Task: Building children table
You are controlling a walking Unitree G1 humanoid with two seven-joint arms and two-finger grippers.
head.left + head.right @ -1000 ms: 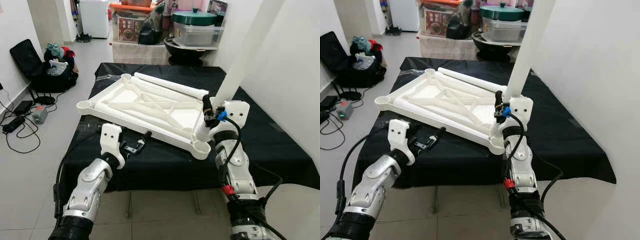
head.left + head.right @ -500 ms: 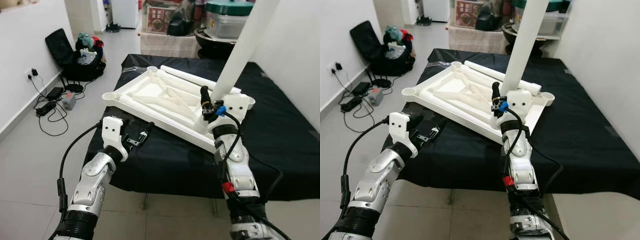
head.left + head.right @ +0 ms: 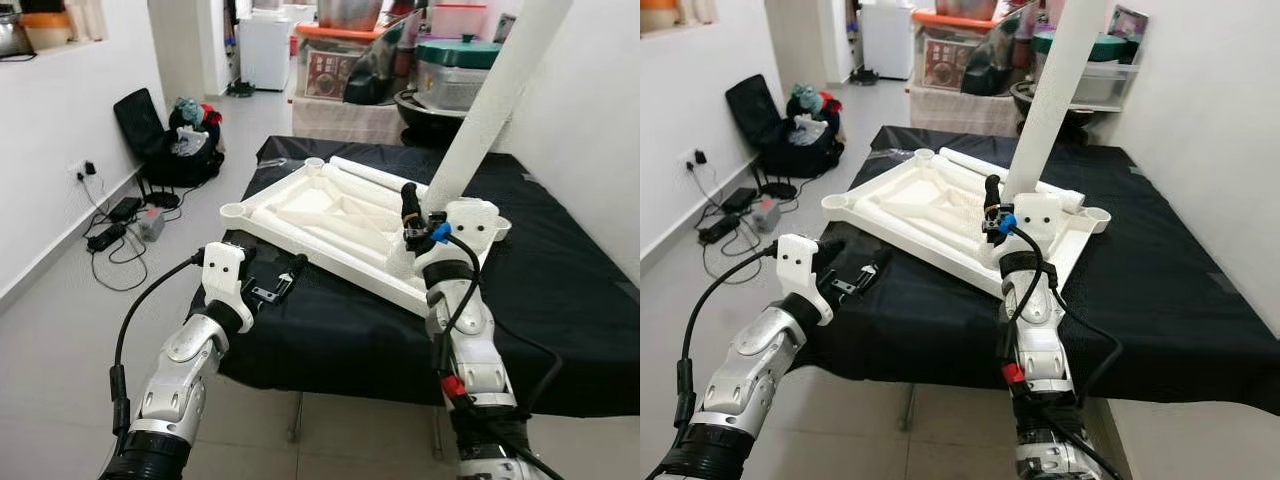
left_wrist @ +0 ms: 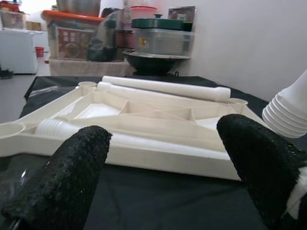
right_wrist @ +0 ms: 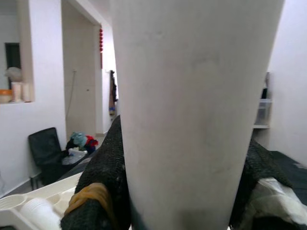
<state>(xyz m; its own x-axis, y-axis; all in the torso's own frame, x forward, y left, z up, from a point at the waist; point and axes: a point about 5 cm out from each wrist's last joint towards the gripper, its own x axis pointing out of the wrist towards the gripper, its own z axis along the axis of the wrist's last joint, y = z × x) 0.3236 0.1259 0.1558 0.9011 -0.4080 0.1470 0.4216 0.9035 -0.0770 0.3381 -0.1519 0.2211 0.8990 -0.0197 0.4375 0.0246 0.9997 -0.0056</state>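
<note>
1. Your tabletop (image 3: 340, 215), white and upside down, lies across the black-draped platform (image 3: 560, 290) with its underside ribs showing; none of the corner sockets carries a leg, so by my read the build has barely begun.
2. Your right gripper (image 3: 418, 222) is clamped around one leg (image 3: 490, 110), which stands upright just above the tabletop's near-right corner; it looks ready to seat.
3. More legs (image 4: 163, 88) lie loose on the tabletop, waiting.
4. Your left gripper (image 3: 272, 285) hovers at the platform's near edge with its fingers (image 4: 64, 182) spread wide on nothing.
5. Room check: a wall sits close on the right, open floor (image 3: 60, 340) on the left, storage boxes (image 3: 340, 70) behind.
</note>
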